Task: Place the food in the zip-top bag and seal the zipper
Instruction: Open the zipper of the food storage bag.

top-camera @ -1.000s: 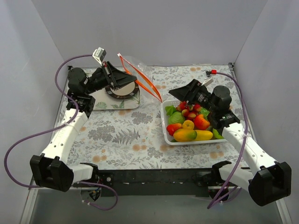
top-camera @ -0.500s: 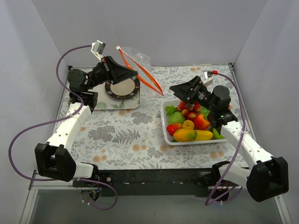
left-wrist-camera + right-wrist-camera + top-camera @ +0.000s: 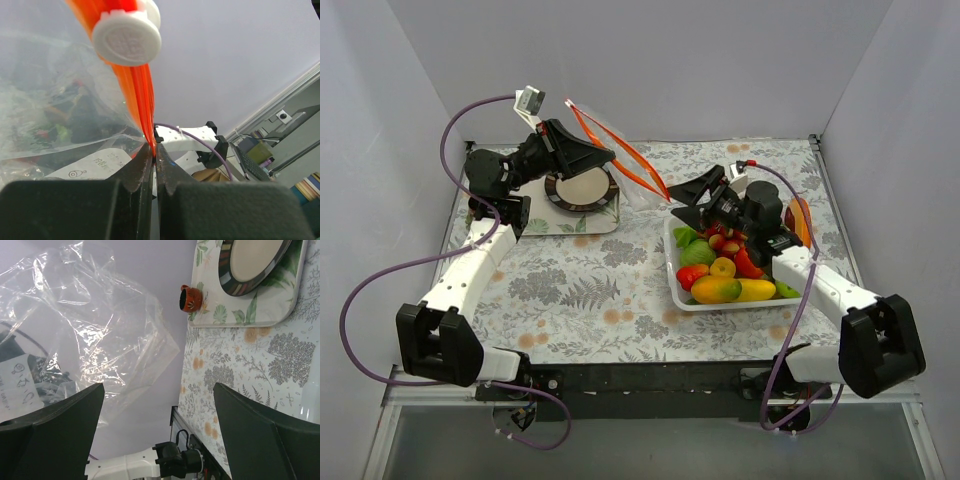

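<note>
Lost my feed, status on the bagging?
Left gripper shut on zipper, bag held up. Right gripper open, empty, near bag. Food in basket, unbagged. Path looks clear.

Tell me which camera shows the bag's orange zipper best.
The left wrist view: the zipper runs close up, with its white slider, pinched in the shut left pincer. The top view shows it only as thin orange lines. The right wrist view shows just the clear bag, no zipper.
</note>
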